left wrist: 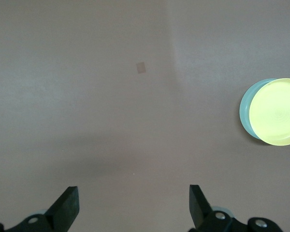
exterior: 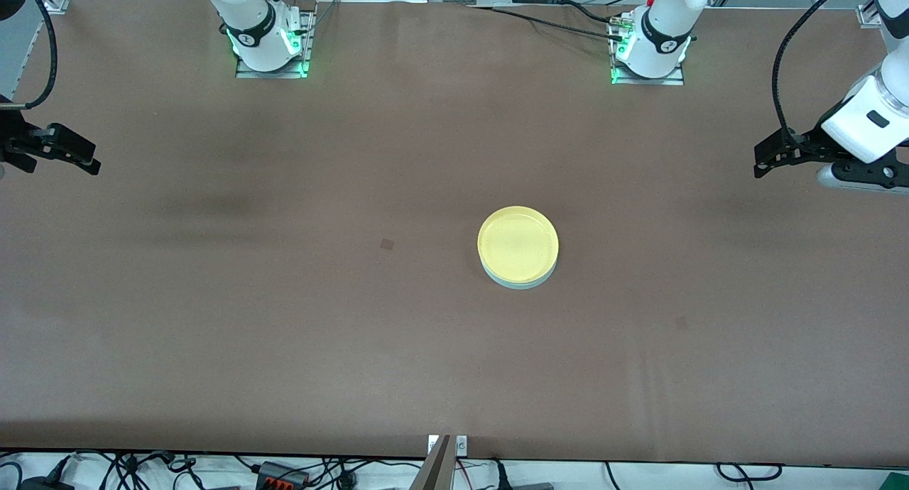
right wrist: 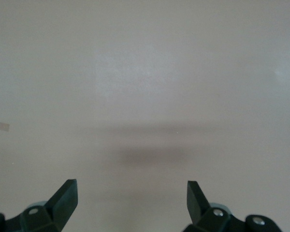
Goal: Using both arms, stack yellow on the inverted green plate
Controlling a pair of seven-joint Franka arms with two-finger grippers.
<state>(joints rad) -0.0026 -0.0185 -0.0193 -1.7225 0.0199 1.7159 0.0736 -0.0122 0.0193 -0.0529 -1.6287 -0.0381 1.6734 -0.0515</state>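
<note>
A: Front view first. How many plates?
B: Two, stacked as one pile. The yellow plate (exterior: pixel 518 244) sits rim-up on the pale green plate (exterior: pixel 520 282), of which only a thin edge shows on the side nearer the camera. The pile lies near the middle of the brown surface (exterior: pixel 284 319), a little toward the left arm's end.
A: And the arms?
B: Two. The left gripper (exterior: pixel 761 165) hangs over the surface at the left arm's end, the right gripper (exterior: pixel 91 165) over the right arm's end, both well apart from the plates and holding nothing. Both arms wait. Their bases glow green along the far edge. Cables and plugs lie on the floor below the near edge.
A: Left wrist view?
B: The left gripper (left wrist: pixel 134 199) has its two fingers (left wrist: pixel 67 205) spread wide with bare surface between them. The yellow plate (left wrist: pixel 276 112) covers most of the green plate (left wrist: pixel 245 110), shifted slightly off centre. One small darker square mark (left wrist: pixel 141 67) shows on the surface.
A: Right wrist view?
B: The right gripper (right wrist: pixel 132 193) is likewise spread wide and empty above the bare surface (right wrist: pixel 145 87), with a soft shadow beneath it. No plates show here.
</note>
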